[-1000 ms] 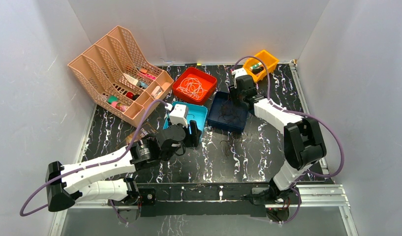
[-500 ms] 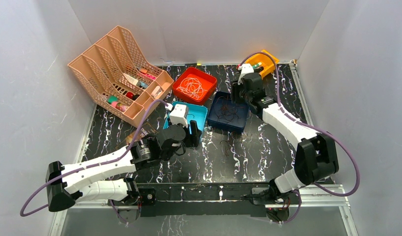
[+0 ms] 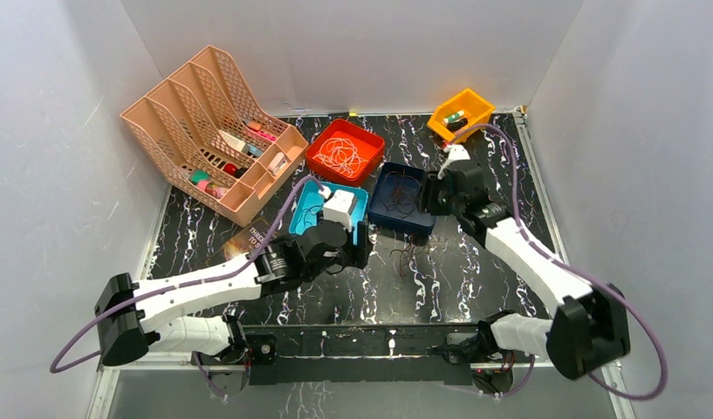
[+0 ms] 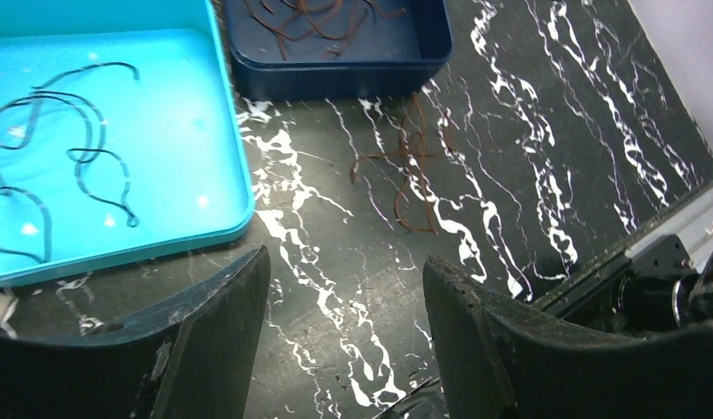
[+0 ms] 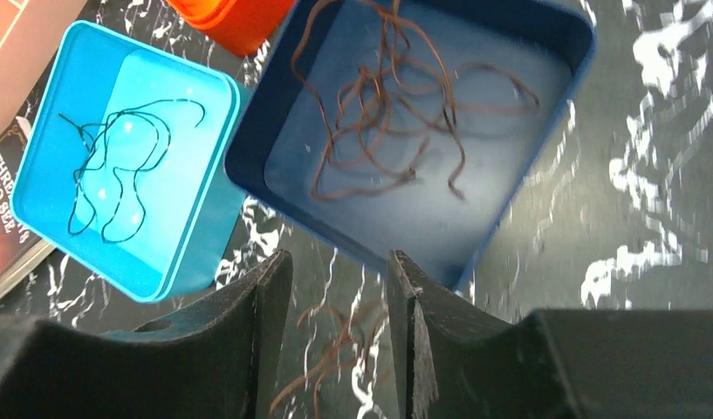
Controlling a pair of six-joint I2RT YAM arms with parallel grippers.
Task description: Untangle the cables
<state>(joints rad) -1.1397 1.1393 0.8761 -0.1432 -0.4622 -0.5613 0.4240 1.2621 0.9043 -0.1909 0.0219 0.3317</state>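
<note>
Brown cables (image 5: 387, 113): 2 bundles, navy tray (image 3: 403, 225) and surface (image 4: 545, 175) | black cable (image 5: 117, 166): 1 | white cable (image 3: 342, 154): 1 | left hand (image 4: 346, 262), right hand (image 5: 339, 257): parted, empty

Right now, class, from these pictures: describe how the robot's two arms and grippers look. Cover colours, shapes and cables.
The left arm and right arm have smooth white shells with black joints. A thick purple cable loops loosely along each. A small white camera block sits at the wrist. The left gripper and right gripper each have two broad matte black fingers tapering to blunt tips.

right gripper (image 3: 429, 194): withdrawn from navy bin (image 3: 394, 220) | left gripper (image 3: 362, 246): shifted right
</note>
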